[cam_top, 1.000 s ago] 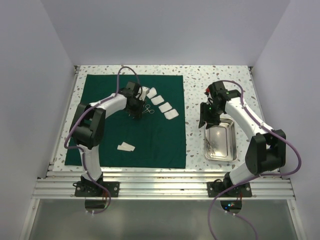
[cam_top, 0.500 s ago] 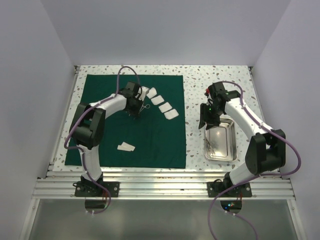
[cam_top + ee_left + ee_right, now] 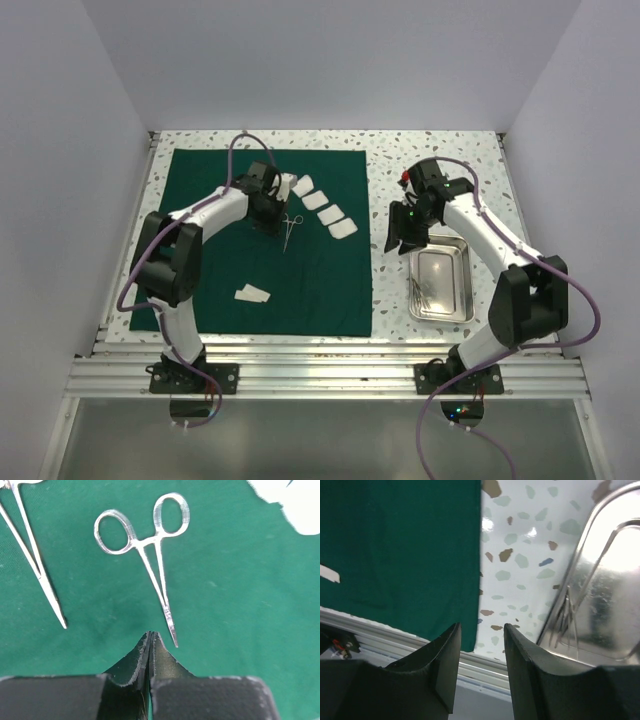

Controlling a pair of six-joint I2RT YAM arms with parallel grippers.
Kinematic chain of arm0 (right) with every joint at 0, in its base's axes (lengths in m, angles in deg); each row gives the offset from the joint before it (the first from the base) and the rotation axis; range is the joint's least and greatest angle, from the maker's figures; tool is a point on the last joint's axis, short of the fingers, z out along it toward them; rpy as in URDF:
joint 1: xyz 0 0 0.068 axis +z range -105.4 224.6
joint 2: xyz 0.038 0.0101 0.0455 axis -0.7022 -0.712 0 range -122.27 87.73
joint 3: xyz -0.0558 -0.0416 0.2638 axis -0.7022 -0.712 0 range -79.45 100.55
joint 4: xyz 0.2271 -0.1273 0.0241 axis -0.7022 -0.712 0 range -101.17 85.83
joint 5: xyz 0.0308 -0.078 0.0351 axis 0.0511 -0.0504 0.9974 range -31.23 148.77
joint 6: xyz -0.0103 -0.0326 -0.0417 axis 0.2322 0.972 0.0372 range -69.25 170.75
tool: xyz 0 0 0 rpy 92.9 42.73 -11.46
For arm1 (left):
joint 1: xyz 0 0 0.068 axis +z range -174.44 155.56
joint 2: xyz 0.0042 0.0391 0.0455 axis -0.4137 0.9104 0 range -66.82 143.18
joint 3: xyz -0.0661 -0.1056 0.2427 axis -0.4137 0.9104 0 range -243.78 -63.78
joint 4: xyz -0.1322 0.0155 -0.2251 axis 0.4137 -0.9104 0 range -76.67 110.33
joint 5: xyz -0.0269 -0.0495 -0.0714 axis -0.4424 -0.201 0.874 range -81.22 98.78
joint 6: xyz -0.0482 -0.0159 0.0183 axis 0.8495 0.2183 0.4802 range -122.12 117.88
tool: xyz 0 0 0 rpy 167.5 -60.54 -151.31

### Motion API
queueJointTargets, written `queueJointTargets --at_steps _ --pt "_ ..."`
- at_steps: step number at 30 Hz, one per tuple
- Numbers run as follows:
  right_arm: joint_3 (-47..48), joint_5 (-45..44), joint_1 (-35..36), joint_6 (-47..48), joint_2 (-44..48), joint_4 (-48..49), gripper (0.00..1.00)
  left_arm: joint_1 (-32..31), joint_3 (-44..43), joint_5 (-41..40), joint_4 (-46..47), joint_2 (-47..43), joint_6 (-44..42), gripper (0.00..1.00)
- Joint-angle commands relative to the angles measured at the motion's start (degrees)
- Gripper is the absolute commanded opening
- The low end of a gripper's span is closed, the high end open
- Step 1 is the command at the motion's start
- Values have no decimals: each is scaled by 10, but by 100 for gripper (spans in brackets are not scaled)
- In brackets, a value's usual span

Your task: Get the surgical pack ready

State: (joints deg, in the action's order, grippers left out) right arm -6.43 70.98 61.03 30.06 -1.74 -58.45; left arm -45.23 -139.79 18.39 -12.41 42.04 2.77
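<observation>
Laying out instruments: silvery ring-handled forceps [image 3: 168,615] lie flat on the dark green cloth sheet [image 3: 320,290], your left gripper [image 3: 150,636] just short of the tips, jaws pressed together, empty. Your right gripper [image 3: 481,626], jaws spread, empty, hangs between cloth and small steel tray [image 3: 445,265]; next, move it left towards the cloth. A second ago left jaws were part-open over the forceps.

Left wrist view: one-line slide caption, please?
Shut left gripper over dark green cloth, silvery ring-handled forceps lying free just ahead.
</observation>
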Motion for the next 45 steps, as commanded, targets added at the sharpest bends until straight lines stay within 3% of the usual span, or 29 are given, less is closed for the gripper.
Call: queueJointTargets --at_steps 1,6,10,18,27,45 --pt "25 38 19 -21 -16 33 43 -4 6 45 -15 -51 28 0" --pt "27 107 27 -67 -39 85 43 -4 8 64 -14 -66 48 0" --pt "57 112 28 -73 -57 83 44 -6 15 64 11 -53 66 36" --pt "45 107 29 -68 -41 74 44 -56 -1 -27 42 -13 104 53" --pt "23 92 28 -57 -25 69 44 -67 -22 -85 18 8 115 48" --pt "22 94 28 -53 -37 71 44 -72 -40 -114 -14 64 104 42"
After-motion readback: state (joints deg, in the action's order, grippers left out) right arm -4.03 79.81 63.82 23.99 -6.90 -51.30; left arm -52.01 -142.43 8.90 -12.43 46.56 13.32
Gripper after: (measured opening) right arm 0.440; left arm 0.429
